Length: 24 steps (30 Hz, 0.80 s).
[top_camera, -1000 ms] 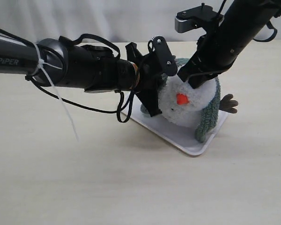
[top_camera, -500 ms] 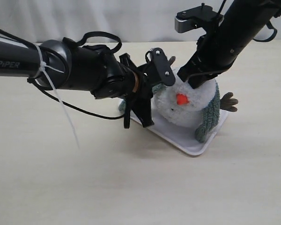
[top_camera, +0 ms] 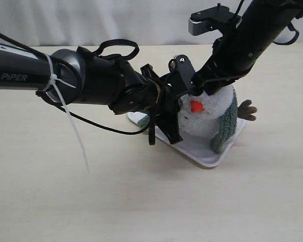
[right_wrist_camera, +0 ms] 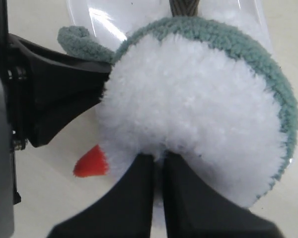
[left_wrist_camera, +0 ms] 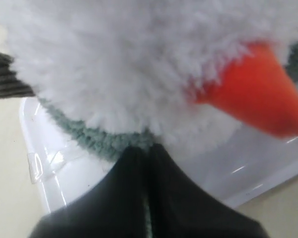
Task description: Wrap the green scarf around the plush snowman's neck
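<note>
The left fingers [left_wrist_camera: 135,161], black and wedge-shaped, are pressed together on a fold of the green scarf [top_camera: 224,126], with a thin sliver of green showing in the seam between them. They reach in from the left of the exterior view, at the crease under the head of the plush snowman [top_camera: 214,108].

The right fingers [right_wrist_camera: 140,173] are also closed, and their tips are buried in the white fluff on top of the snowman's head, where they pinch a tuft.

The snowman sits right of centre in the exterior view. It is a round ball of long white pile with a bright orange cone nose [top_camera: 196,106] and a brown ribbed twig arm [top_camera: 246,111] poking out to the right.

The scarf is a fuzzy, dull grey-green knit. It curves around the back of the head, hangs down the snowman's right-hand side in the picture, and ends in a rounded tip near the tray's edge. A second curled end peeks out on the left, behind the left arm.

Snowman and scarf rest on a shallow, glossy white tray [top_camera: 212,156] with rounded corners. The bulky black left arm [top_camera: 91,80] covers the tray's left part and the snowman's left flank.

A white cable tie [top_camera: 70,121] trails from that arm. The right arm [top_camera: 252,35] slants down from the upper right. The surface [top_camera: 141,201] is pale beige and matte.
</note>
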### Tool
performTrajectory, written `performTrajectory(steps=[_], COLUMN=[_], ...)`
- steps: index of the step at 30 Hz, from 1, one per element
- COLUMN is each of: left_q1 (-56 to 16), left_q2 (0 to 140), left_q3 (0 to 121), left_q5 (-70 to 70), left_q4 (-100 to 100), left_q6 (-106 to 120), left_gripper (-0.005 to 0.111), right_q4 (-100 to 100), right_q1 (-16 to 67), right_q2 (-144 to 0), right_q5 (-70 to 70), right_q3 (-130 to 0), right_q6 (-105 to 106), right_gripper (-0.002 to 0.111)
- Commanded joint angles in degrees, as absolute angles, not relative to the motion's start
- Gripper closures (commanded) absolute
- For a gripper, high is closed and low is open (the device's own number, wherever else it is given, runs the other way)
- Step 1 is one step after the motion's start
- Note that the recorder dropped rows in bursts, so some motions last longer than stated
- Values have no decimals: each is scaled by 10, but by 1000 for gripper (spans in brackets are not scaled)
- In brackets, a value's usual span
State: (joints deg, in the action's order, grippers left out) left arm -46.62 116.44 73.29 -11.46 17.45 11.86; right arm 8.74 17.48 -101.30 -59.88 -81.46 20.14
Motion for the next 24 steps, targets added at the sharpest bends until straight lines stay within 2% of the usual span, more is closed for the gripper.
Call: performTrajectory(steps=[1,4,7,10,16,19,24], left_q1=[-466,-466,-466,-466,-466,-466,-466], left_q2=[1158,1158,1158,1158,1158,1158,1158], left_q3=[733,733,733,733,733,733,733], left_q5=[-103,-124,-146,-163,-186,-184,-175], left_q4=[168,179,184,184,184,186,188], left_q6=[92,92,92,92,92,92,92], left_gripper=[82,63,53,52,53,53,53], right_q4=[82,81,81,81,50,16,6], right_q1=[175,175,175,175,175,175,175], right_q2=[-1017,-1016,-1005,-981,-916,-885,-836], right_q5=[-598,-598,-598,-597,-610,-620,-586], right_q3=[-810,-810,-812,-812,-812,-797,-699], right_q6=[199,199,199,199,159,115,85], right_gripper=[104,104,104,100,74,64,62])
